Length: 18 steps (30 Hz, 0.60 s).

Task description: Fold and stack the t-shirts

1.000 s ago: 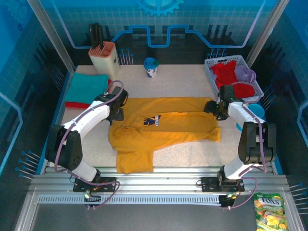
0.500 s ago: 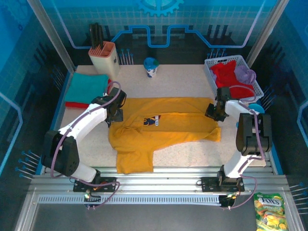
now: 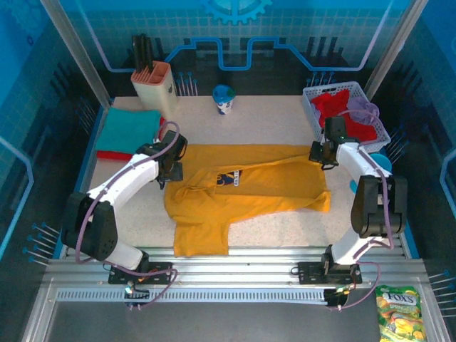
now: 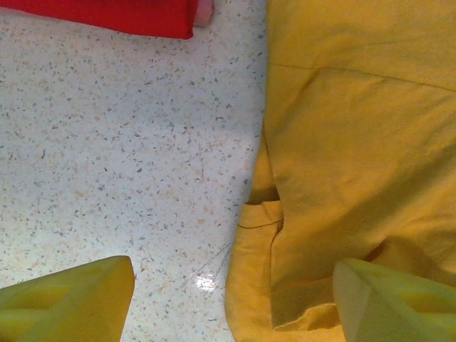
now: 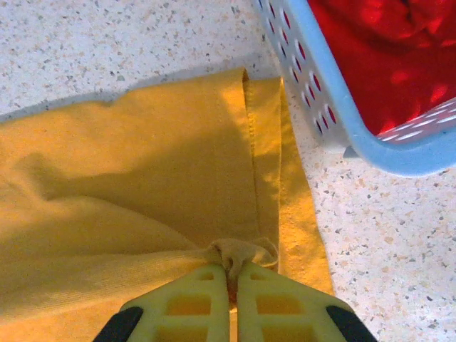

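Risk: right gripper (image 5: 228,274) is pinching only a thin pucker of the mustard-yellow t-shirt (image 3: 249,187), lying spread mid-table, so cloth may be slipping free on lifting. Left gripper (image 4: 231,288) is hovering spread-jawed and empty over the shirt's left edge; a one-sided pull would skew it.

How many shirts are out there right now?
5: the yellow shirt spread mid-table; the teal shirt folded atop a red shirt at far left; another red shirt and a lavender shirt bunched in the basket. More may hide underneath.
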{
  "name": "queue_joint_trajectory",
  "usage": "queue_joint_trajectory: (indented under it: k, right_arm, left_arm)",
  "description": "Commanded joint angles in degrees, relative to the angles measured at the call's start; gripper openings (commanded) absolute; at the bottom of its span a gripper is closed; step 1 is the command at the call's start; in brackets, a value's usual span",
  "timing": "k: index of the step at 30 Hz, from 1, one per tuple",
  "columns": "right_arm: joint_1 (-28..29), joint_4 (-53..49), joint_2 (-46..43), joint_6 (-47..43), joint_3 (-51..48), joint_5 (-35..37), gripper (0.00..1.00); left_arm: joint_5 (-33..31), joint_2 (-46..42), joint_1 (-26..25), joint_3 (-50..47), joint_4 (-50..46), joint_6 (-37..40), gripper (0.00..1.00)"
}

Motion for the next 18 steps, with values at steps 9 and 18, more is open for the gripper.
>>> queue_joint_trajectory:
  k: [9, 18]
  right_arm:
    - [1.4, -4.8, -2.5, 4.9, -9.4, 12.7, 0.36]
    - [5.9, -2.0, -8.5, 2.3, -5.9, 6.4, 0.90]
  left_arm:
    - [3.7, 9.3, 5.6, 5.2, 1.7, 2.5, 0.74]
    - [13.4, 16.5, 7.5, 15.2, 6.3, 3.0, 0.61]
